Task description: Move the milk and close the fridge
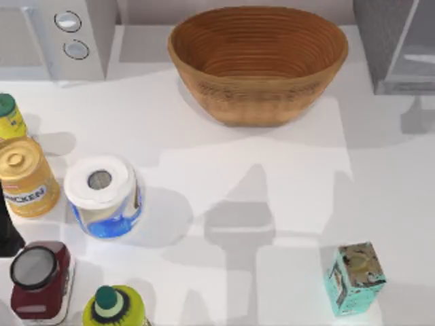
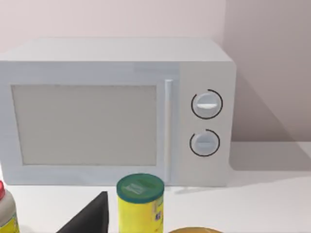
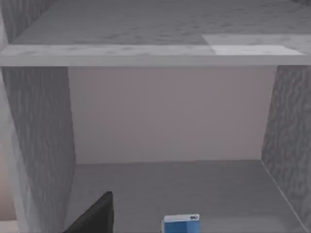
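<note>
the right gripper's own opening cannot be told; one dark finger (image 3: 92, 216) is showing at the edge of the right wrist view, pointing into the open fridge (image 3: 43, 145). the milk (image 3: 181, 224) is sitting just beside that finger on the fridge's grey lower shelf, a blue carton with a white top. in the top view the fridge (image 1: 394, 47) is standing at the table's far right corner.

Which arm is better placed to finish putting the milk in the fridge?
Right, probably. Its wrist view looks straight into the open fridge, with the milk close in front of the camera at the compartment's floor. The left wrist view faces the microwave on the table's opposite side, behind a yellow bottle.
</note>
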{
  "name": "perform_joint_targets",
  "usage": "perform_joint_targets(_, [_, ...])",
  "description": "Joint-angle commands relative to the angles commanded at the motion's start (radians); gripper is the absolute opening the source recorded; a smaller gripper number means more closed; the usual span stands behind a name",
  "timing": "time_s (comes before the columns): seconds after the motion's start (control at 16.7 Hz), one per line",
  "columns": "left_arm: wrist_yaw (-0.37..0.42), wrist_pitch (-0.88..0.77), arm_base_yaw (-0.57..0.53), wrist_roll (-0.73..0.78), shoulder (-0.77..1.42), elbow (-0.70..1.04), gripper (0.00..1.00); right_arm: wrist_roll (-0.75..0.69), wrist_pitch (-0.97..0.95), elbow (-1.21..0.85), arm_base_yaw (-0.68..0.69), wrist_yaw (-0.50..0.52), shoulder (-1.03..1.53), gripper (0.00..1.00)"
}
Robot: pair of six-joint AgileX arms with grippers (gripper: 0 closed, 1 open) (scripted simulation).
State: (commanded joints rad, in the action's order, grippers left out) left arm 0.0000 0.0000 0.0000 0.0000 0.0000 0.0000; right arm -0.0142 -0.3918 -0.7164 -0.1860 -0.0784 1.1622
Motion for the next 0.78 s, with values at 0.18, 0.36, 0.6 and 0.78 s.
perform_joint_targets(0.18, [0.000, 0.000, 0.000, 0.000, 0.000, 0.000, 1.00, 0.004, 0.106, 0.198, 0.041, 0.033, -0.399, 1.00])
perform_joint_targets(0.36, [0.000, 0.000, 0.000, 0.000, 0.000, 0.000, 1.00, 0.006, 0.209, 0.389, 0.089, 0.055, -0.725, 1.00])
perform_joint_targets(0.6, [0.000, 0.000, 0.000, 0.000, 0.000, 0.000, 1.00, 0.010, 0.324, 0.601, 0.150, 0.072, -1.022, 1.00])
perform_joint_targets(0.78, [0.000, 0.000, 0.000, 0.000, 0.000, 0.000, 1.00, 0.013, 0.379, 0.696, 0.179, 0.077, -1.138, 1.00])
